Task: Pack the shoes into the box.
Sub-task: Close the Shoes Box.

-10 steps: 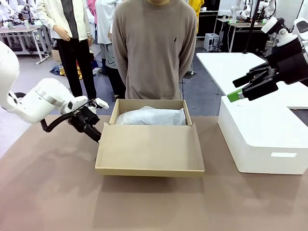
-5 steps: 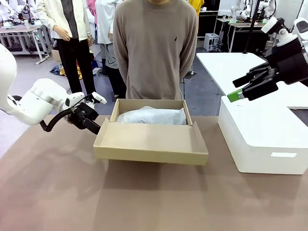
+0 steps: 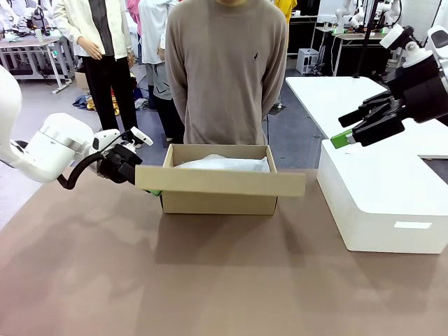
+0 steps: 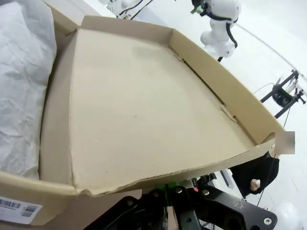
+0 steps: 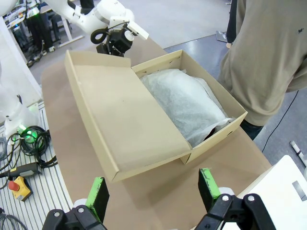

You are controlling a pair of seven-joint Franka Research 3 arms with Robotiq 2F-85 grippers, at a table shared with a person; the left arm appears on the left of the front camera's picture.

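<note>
The tan cardboard box point(image 3: 220, 201) stands mid-table in front of the person. Crinkled white tissue point(image 3: 224, 163) covers its inside, and the shoes are hidden. The hinged lid point(image 3: 220, 182) hangs raised, tilted above level, out toward me from the box's near side. My left gripper point(image 3: 145, 184) is shut under the middle of the lid's left side edge. In the left wrist view the lid's inner face point(image 4: 144, 110) rises above my left gripper point(image 4: 168, 189), with tissue point(image 4: 21, 72) at the left. My right gripper point(image 3: 343, 137) hovers open, high at the right; its green pads point(image 5: 98, 191) frame the box point(image 5: 211, 136) and lid point(image 5: 124, 115) from above.
A large smooth white block-shaped box point(image 3: 381, 199) sits on the table's right side, under my right gripper. The person point(image 3: 225, 70) stands close behind the cardboard box at the far edge. The brown tabletop point(image 3: 210, 280) in front is bare.
The lid has swung up from lying flat toward me to a tilt above level in front of the box. My left gripper rose with it and moved slightly away. The right arm has stayed still.
</note>
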